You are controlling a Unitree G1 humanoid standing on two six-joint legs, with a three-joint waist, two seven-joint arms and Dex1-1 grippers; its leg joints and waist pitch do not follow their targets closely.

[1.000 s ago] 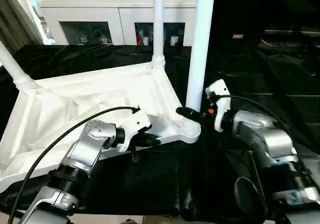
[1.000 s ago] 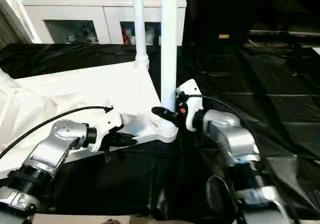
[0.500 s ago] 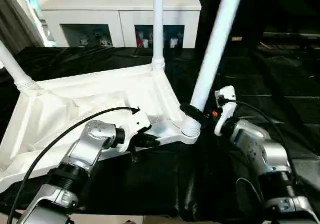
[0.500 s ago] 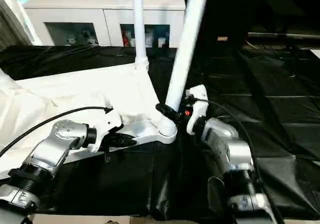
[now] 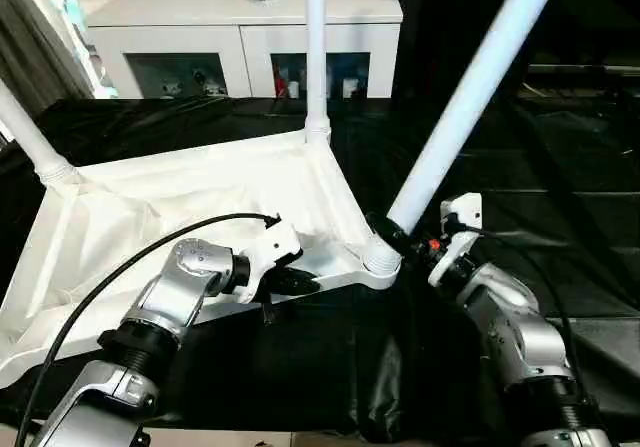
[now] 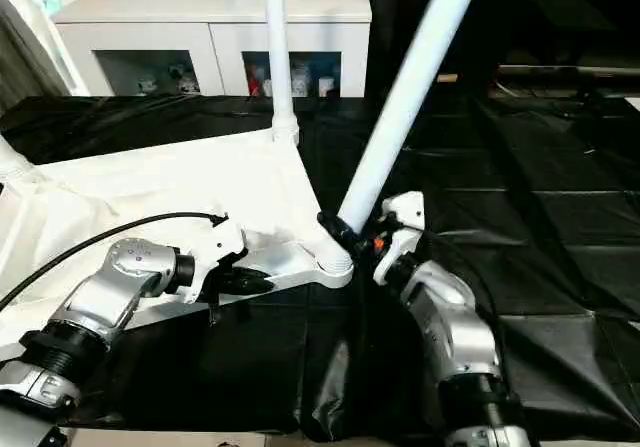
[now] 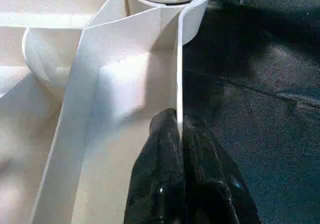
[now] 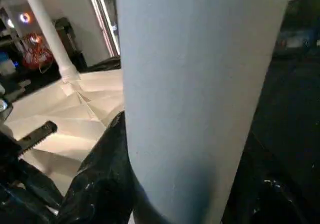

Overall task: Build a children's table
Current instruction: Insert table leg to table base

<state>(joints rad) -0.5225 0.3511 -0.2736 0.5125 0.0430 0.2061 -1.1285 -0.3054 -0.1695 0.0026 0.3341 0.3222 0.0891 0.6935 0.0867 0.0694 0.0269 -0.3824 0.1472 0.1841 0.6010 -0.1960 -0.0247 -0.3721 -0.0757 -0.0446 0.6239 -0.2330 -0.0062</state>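
1. The white table top [image 5: 180, 207] lies upside down on the black-draped counter [image 5: 560, 217], its ribbed underside facing up.
2. The near-right corner socket [image 5: 381, 258] holds the foot of a leg [image 5: 470, 97] that leans steeply up and to the right.
3. The far corner socket [image 5: 318, 128] holds an upright leg [image 5: 316, 37]; a third leg [image 5: 25, 132] stands tilted in the left corner.
4. The right hand [image 5: 392, 235] is closed around the leaning leg just above its socket, a black finger [image 8: 100, 179] showing on each side of the tube.
5. The left hand [image 7: 178, 134] pinches the table top's thin near rim [image 7: 178, 58] between its pressed-together fingers, just left of the same socket.
6. Behind the counter stands a white cabinet [image 5: 240, 27] with small items in its open compartments, too small to identify.
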